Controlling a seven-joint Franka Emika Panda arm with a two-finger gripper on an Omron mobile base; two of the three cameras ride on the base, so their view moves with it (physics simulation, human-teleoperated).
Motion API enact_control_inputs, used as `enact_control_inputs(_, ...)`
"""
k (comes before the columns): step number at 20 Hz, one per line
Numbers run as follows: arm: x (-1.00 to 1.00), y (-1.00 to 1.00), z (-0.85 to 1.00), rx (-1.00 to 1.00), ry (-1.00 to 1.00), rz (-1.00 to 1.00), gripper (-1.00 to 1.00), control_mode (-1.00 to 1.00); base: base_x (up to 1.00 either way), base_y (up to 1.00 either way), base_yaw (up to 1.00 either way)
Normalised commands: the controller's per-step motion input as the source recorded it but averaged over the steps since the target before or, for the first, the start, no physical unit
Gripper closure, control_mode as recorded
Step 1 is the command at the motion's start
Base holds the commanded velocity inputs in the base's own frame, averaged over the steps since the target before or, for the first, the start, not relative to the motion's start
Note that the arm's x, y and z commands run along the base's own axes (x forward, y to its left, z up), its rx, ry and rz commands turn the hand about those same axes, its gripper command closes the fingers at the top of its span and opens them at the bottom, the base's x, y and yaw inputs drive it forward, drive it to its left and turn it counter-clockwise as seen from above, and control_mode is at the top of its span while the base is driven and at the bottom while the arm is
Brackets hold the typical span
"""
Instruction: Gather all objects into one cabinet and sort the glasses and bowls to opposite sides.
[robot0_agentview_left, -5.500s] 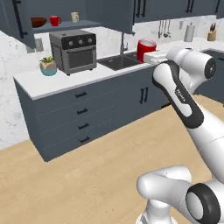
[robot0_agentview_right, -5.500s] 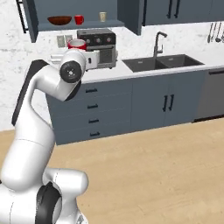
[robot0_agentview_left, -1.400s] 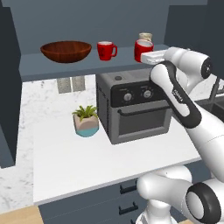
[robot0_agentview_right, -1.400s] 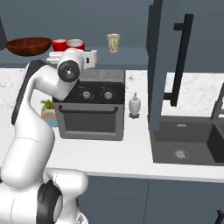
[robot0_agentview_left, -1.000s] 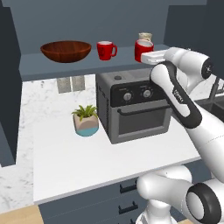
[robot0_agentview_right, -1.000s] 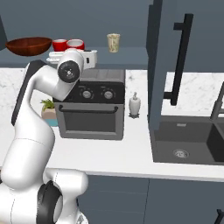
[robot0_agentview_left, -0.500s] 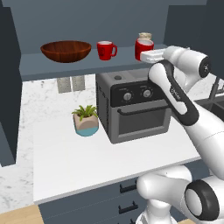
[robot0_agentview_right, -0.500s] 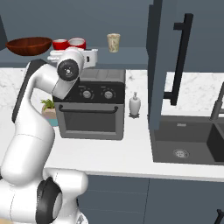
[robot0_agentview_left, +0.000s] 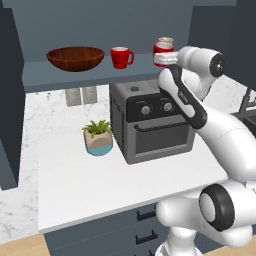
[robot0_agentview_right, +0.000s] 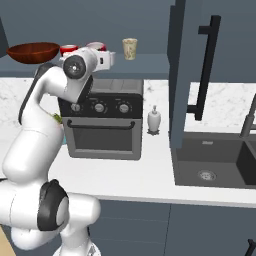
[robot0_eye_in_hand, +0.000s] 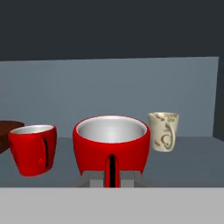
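Pinched on the handle of a glossy red mug (robot0_eye_in_hand: 111, 145), the gripper (robot0_eye_in_hand: 111, 175) held it at the open cabinet (robot0_agentview_left: 100, 70), its base apparently just above the inner shelf, though contact was hard to judge. Glazed and rigid, the mug would be slick and chip easily; the handle gave the surest hold. From the left, the shelf carried the wooden bowl (robot0_agentview_left: 75, 58), empty as far as its rim showed, a second red mug (robot0_agentview_left: 120, 57), then the held one with its bare white inside, and the beige mug (robot0_eye_in_hand: 163, 131) at the right.
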Motion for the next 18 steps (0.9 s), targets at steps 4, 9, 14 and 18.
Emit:
enact_control_inputs(4,0.49,0.0,-0.01,0.0,0.09,-0.05,1.0,-1.0,0.0,0.0,0.0)
enact_control_inputs(9,0.48,0.03,-0.05,0.0,0.02,-0.02,1.0,-1.0,0.0,0.0,0.0)
enact_control_inputs(14,0.39,0.0,-0.15,0.0,0.0,0.0,1.0,-1.0,0.0,0.0,0.0)
enact_control_inputs(18,0.19,0.0,-0.19,0.0,0.0,0.0,1.0,-1.0,0.0,0.0,0.0)
